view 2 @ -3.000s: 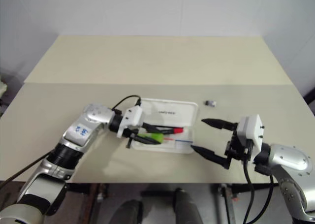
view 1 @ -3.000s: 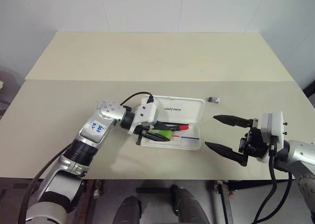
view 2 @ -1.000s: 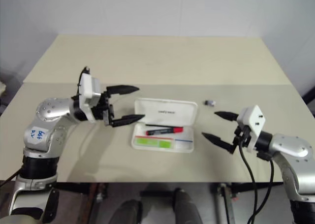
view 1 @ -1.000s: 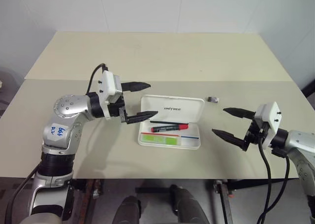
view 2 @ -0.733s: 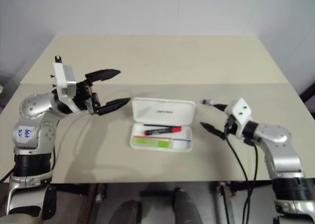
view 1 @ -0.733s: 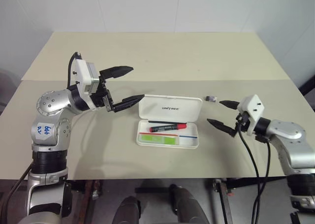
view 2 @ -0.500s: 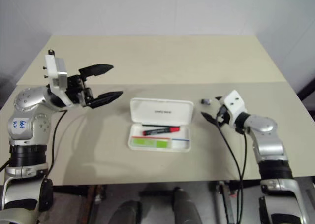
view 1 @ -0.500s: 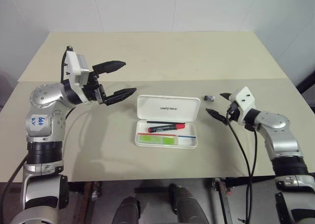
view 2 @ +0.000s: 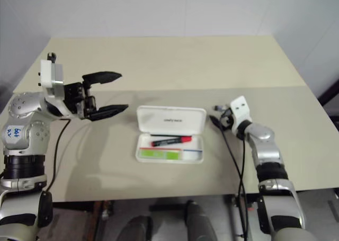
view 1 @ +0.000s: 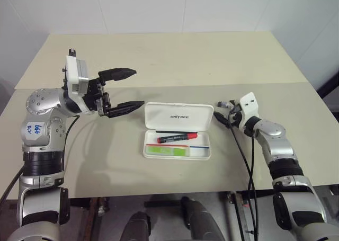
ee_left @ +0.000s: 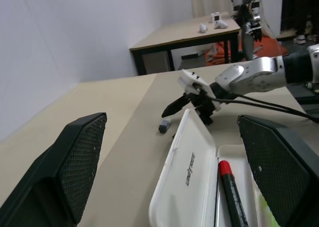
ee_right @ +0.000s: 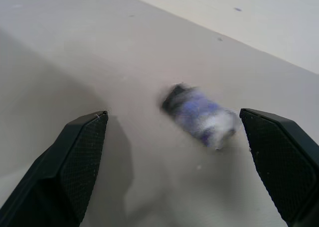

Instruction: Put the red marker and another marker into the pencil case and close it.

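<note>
The white pencil case point(view 1: 179, 116) lies open mid-table, its lid flat behind the tray. In the tray, the red marker point(view 1: 174, 139) lies along the far side. The lime-green marker point(view 1: 166, 151) lies along the near side. My left gripper point(view 1: 139, 87) hovers open and empty above the table, left of the case and pointing at it. My right gripper point(view 1: 221, 114) is low at the case's right far corner, open, with nothing held. The left wrist view shows the lid point(ee_left: 192, 172) and the red marker point(ee_left: 232, 187).
A small blue-and-white cylinder point(ee_right: 199, 116) lies on the table between my right gripper's open fingers point(ee_right: 82, 152), also seen as a small cylinder point(view 1: 224, 104) just right of the lid. The table's seam point(view 1: 275, 85) runs behind the case.
My left gripper let the green marker go in the tray and drew back up and left, open. My right arm reached forward to the small cylinder beside the case.
</note>
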You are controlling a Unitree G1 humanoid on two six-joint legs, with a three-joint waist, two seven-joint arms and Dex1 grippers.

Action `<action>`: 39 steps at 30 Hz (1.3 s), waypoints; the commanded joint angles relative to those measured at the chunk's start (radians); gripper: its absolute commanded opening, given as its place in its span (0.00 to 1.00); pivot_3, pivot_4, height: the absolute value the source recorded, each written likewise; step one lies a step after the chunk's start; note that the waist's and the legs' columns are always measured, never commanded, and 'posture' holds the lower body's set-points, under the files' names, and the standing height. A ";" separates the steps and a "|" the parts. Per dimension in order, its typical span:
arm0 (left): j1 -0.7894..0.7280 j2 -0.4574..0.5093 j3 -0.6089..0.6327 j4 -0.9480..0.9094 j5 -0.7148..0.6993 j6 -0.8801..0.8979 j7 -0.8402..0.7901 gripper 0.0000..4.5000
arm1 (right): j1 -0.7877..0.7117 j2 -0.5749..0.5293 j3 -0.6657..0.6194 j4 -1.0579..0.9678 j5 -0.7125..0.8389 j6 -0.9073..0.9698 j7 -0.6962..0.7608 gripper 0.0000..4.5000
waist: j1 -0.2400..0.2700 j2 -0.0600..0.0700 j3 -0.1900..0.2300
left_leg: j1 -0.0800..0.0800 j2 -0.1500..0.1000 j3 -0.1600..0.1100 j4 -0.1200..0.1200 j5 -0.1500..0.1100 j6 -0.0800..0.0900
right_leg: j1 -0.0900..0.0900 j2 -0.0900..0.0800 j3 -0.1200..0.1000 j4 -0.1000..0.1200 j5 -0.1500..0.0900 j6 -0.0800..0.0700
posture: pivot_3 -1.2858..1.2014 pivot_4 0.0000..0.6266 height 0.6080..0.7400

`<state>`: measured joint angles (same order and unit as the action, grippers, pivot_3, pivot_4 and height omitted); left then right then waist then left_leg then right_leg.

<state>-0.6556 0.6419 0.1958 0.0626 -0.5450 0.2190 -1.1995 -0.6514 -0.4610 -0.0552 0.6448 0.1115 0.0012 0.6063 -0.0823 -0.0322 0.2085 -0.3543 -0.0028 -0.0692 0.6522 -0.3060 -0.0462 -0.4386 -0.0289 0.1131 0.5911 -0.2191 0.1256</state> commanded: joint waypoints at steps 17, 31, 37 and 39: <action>0.033 0.018 0.030 -0.099 -0.047 0.016 0.054 0.99 | 0.022 0.210 -0.059 -0.122 0.027 0.140 -0.273 1.00 | -0.029 0.000 0.000 | 0.001 0.001 0.000 0.000 0.001 0.001 | 0.000 0.002 0.000 0.002 0.002 -0.002 | 0.52 0.24 1.00; 0.045 0.011 0.032 -0.109 -0.048 0.006 0.075 1.00 | -0.046 0.327 -0.077 -0.031 -0.020 0.250 -0.502 0.91 | -0.059 -0.004 -0.002 | 0.002 0.002 0.001 0.000 0.002 0.002 | 0.000 0.002 0.000 0.002 0.004 -0.004 | 0.52 0.24 1.00; 0.048 0.009 0.033 -0.114 -0.047 0.001 0.084 1.00 | -0.073 0.343 -0.075 0.005 -0.017 0.229 -0.519 0.47 | -0.060 -0.005 -0.003 | 0.003 0.002 0.001 0.000 0.003 0.004 | 0.001 0.003 0.001 0.002 0.004 -0.004 | 0.52 0.24 1.00; 0.049 0.006 0.033 -0.116 -0.046 -0.001 0.088 1.00 | -0.082 0.344 -0.076 0.010 -0.016 0.220 -0.516 0.36 | -0.061 -0.005 -0.003 | 0.003 0.002 0.001 0.000 0.003 0.004 | 0.001 0.003 0.001 0.002 0.004 -0.004 | 0.52 0.24 1.00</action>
<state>-0.6105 0.6442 0.1974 -0.0233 -0.5682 0.2366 -1.1222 -0.7363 -0.1302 -0.1354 0.6180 0.0926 0.2139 0.0934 -0.1429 -0.0374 0.2053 -0.3509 -0.0009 -0.0684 0.6527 -0.3028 -0.0422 -0.4375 -0.0255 0.1147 0.5930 -0.2148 0.1214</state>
